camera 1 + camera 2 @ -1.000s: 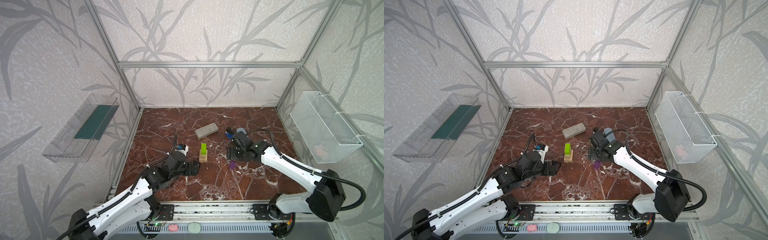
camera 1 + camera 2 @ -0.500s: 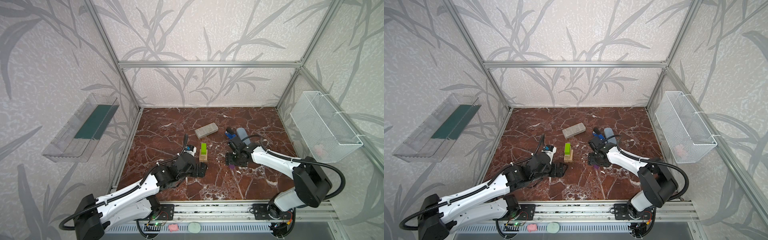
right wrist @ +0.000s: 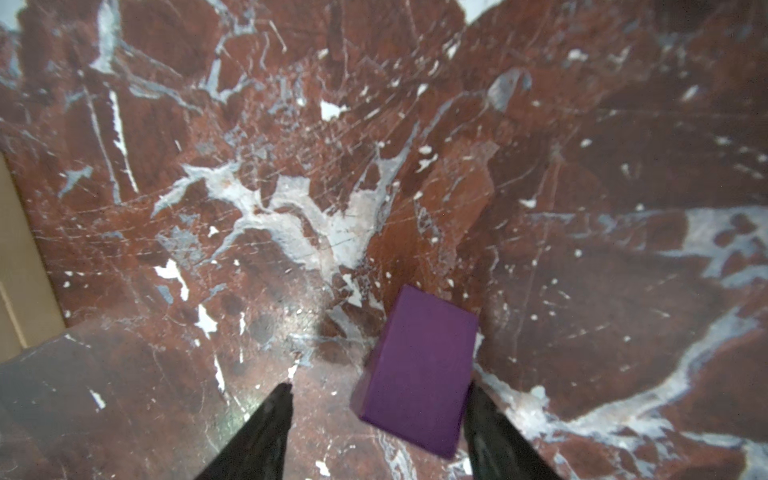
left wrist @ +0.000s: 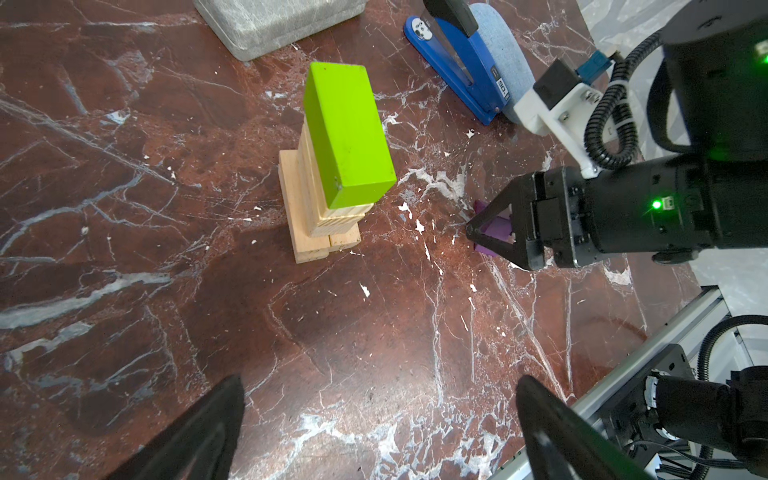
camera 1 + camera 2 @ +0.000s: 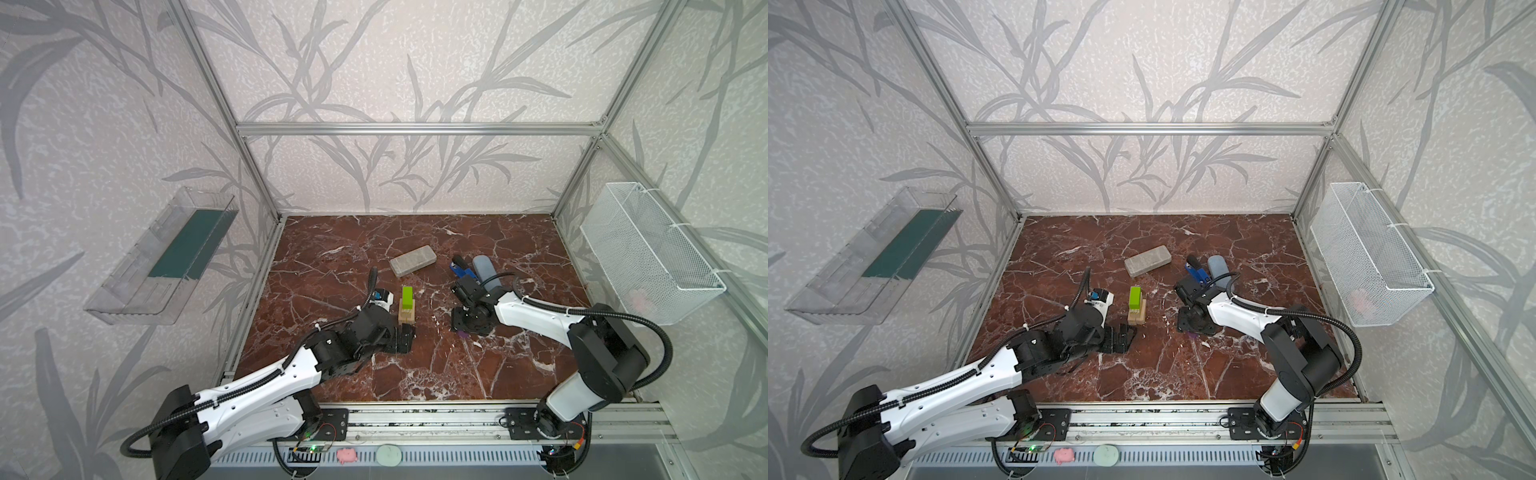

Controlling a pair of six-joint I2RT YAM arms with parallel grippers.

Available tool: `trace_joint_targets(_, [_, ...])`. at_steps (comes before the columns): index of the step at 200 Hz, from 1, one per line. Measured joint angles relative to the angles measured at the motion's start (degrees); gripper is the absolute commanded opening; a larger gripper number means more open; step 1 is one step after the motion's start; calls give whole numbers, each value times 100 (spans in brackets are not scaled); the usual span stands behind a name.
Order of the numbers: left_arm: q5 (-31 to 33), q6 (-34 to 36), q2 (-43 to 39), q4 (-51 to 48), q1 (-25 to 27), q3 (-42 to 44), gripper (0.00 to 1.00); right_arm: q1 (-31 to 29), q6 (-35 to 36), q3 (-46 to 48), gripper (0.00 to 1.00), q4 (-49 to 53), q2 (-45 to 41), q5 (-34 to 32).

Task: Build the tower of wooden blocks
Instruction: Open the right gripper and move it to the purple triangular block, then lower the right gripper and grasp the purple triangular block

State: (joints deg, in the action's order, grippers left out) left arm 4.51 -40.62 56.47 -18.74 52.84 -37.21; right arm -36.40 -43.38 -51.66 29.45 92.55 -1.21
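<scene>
One purple block (image 3: pixel 419 370) lies inside the parted right pincer (image 3: pixel 380 388); parted left pincer (image 4: pixel 380 380) faces one tower (image 4: pixel 332 220).

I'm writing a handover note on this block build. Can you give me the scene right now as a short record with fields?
tower: pale wood layers all laid the same way, green block on top
purple block: lying on the table, apart from the tower, not yet stacked
right gripper: open, jaws either side of the purple block, gap left on one side
left gripper: open, empty, just in front of the tower, not touching it
other things: grey slab and stapler, farther back on the table
</scene>
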Motion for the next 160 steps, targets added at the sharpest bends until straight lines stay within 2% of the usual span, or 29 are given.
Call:
trace_joint_targets(38, [26, 0, 0, 7, 0, -15, 99, -13, 153, -22, 50, -138, 74, 26])
trace_joint_targets(160, [103, 0, 0, 4, 0, -15, 99, -153, 815, -199, 41, 125, 160, -238])
